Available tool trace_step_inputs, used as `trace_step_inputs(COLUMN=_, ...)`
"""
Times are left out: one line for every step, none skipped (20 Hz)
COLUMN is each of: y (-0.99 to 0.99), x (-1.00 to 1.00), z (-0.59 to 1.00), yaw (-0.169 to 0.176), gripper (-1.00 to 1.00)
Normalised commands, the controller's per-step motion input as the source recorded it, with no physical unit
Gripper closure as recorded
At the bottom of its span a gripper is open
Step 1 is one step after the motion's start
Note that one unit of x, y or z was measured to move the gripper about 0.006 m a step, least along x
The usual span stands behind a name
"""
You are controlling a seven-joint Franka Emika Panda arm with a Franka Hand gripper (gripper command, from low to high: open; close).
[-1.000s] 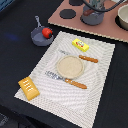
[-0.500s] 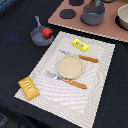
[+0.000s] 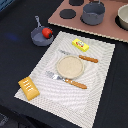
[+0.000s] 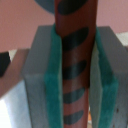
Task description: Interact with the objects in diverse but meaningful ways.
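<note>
In the wrist view my gripper (image 4: 75, 70) is shut on the thin brown sausage (image 4: 74, 30), which has dark stripes and stands clamped between the green pads (image 4: 52, 85). The arm is out of sight in the exterior view. There the red tomato (image 3: 47, 32) sits in the small grey handled pan (image 3: 38, 38) at the back left of the placemat. The yellow printed packet (image 3: 81, 45) lies on the mat's far side. The golden scored bread loaf (image 3: 29, 87) lies at its near left corner.
A round tan plate (image 3: 69, 66) sits mid-mat between an orange-handled knife (image 3: 81, 57) and fork (image 3: 66, 80). A pink toy stove (image 3: 107, 27) at the back holds a grey pot (image 3: 93, 13) and a bowl (image 3: 123, 16).
</note>
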Motion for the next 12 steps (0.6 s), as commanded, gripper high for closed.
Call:
trace_step_inputs(y=0.48, x=0.32, z=-0.18, yaw=0.0, gripper=1.0)
trace_step_inputs(y=0.45, x=0.35, z=-0.2, yaw=0.0, gripper=1.0)
trace_step_inputs(y=0.38, x=0.37, z=-0.22, yaw=0.0, gripper=1.0)
trace_step_inputs(y=0.36, x=0.36, z=-0.27, yaw=0.0, gripper=1.0)
trace_step_inputs(y=0.34, x=0.33, z=-0.3, yaw=0.0, gripper=1.0)
trace_step_inputs(y=0.33, x=0.31, z=-0.33, yaw=0.0, gripper=1.0)
trace_step_inputs(y=0.36, x=0.26, z=-0.32, yaw=0.001, gripper=1.0)
trace_step_inputs(y=0.39, x=0.15, z=-0.34, yaw=0.009, gripper=1.0)
trace_step_inputs(y=0.45, x=0.1, z=-0.32, yaw=0.017, gripper=1.0)
trace_step_inputs(y=0.47, x=0.08, z=-0.3, yaw=0.021, gripper=1.0)
trace_step_inputs(y=0.46, x=0.08, z=-0.31, yaw=0.021, gripper=1.0)
trace_step_inputs(y=0.42, x=0.04, z=-0.33, yaw=0.021, gripper=1.0)
